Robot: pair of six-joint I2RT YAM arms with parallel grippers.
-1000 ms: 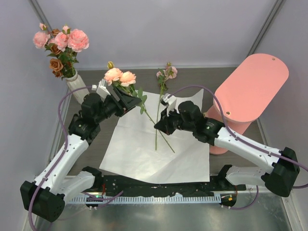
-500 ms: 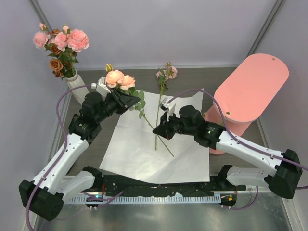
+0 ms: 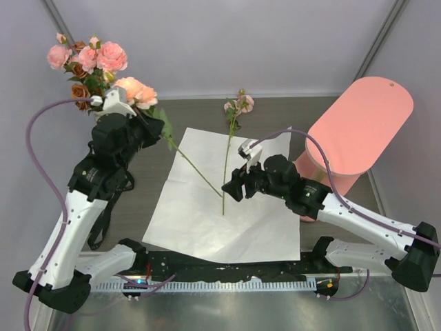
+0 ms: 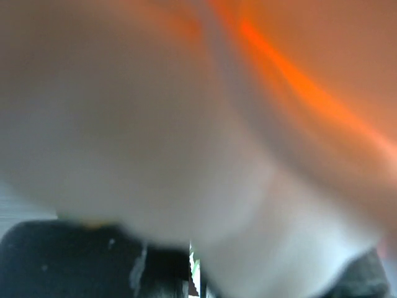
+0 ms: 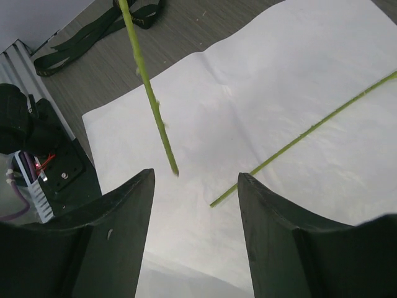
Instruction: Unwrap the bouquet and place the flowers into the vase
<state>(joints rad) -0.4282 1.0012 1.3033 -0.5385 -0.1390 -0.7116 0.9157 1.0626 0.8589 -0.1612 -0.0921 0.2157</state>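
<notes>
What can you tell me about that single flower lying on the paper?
The lone flower has small pink blooms and a thin, straight green stem. It lies flat: head on the brown table, stem across the white paper. The open right gripper hovers by its lower end, not holding it.

We find paper [image 3: 227, 214] mid-desk [image 3: 303, 110], a flat stem [image 3: 227, 165] lying on it, a raised stem [image 3: 193, 167] over its left; stand [image 3: 358, 124] right, flowers [image 3: 86, 58] far left, ribbon [image 5: 139, 17] left
</notes>
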